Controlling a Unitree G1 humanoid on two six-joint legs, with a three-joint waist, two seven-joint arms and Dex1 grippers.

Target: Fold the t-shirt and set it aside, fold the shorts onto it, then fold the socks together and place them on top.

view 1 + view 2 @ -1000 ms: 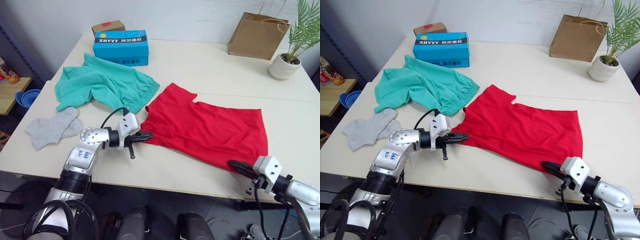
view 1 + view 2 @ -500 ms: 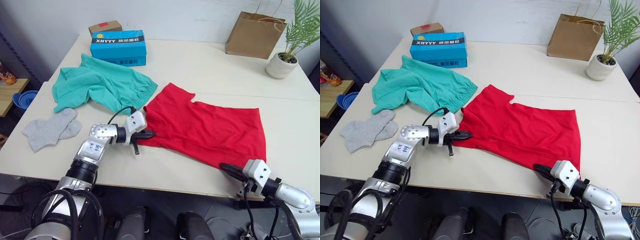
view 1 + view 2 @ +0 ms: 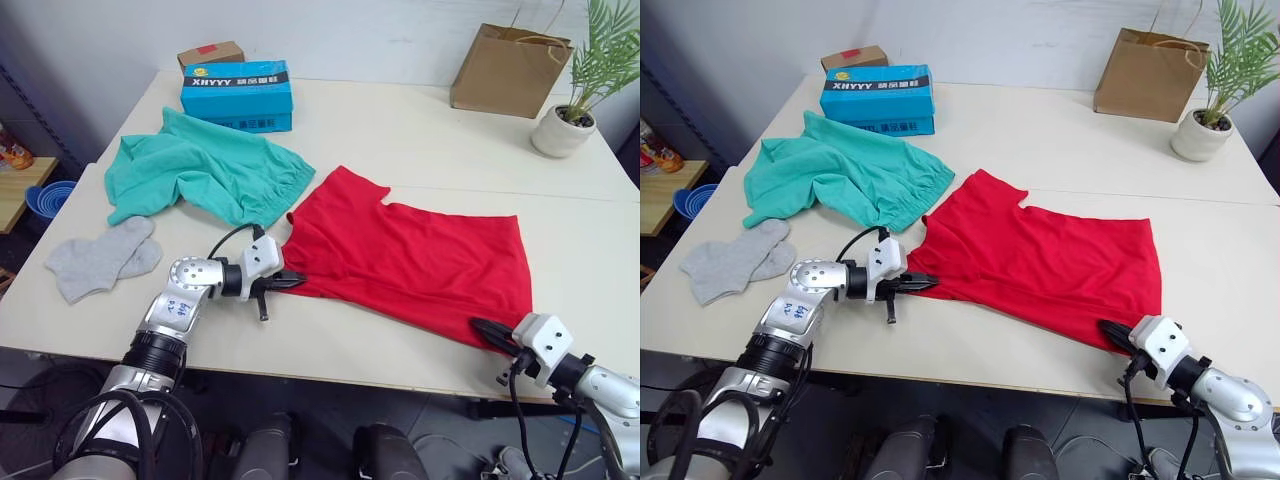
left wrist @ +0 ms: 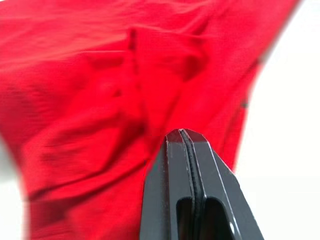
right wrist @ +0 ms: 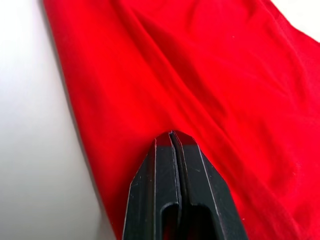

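A bright red thin-fabric t-shirt (image 3: 415, 262) lies spread on the pale table's (image 3: 420, 140) near right; both black two-fingered grippers, left (image 3: 291, 283) and right (image 3: 488, 331), fingers pressed together, meet its near edge.

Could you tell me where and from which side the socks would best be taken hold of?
Probably at the socks' overlapping middle, coming from above: they lie flat, side by side on the table's left edge, so one pinch there could gather both.
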